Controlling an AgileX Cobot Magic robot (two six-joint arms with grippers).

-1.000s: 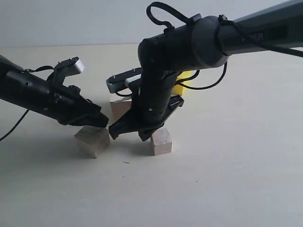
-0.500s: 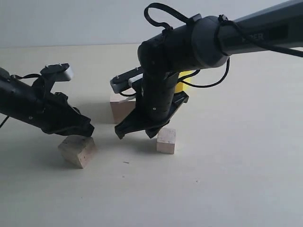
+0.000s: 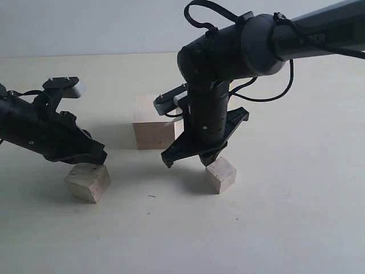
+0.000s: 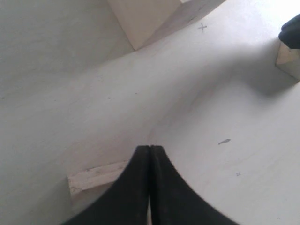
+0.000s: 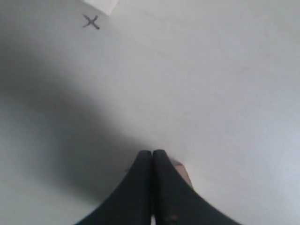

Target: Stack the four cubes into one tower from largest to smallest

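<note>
The large pale wood cube (image 3: 154,123) (image 4: 145,18) stands at the middle back. To the left lies the medium pale cube (image 3: 87,181) (image 4: 96,176), with my left gripper (image 3: 101,159) (image 4: 149,147) shut, its tips resting at the cube's top edge. The small pale cube (image 3: 221,174) (image 5: 183,172) sits turned on the right; my right gripper (image 3: 208,161) (image 5: 152,152) is shut, its tips touching the cube's upper left. Neither gripper holds anything. The yellow cube is hidden, and no tower stands.
A small pencilled cross (image 4: 202,27) (image 5: 91,21) marks the table near the large cube. The right arm's bulky elbow (image 3: 239,48) rises over the middle back. The table (image 3: 285,228) is pale and plain.
My left gripper slid left, pushing the medium cube that way. The right gripper moved right, pushing and turning the small cube. The yellow cube behind the right arm has gone out of sight.
</note>
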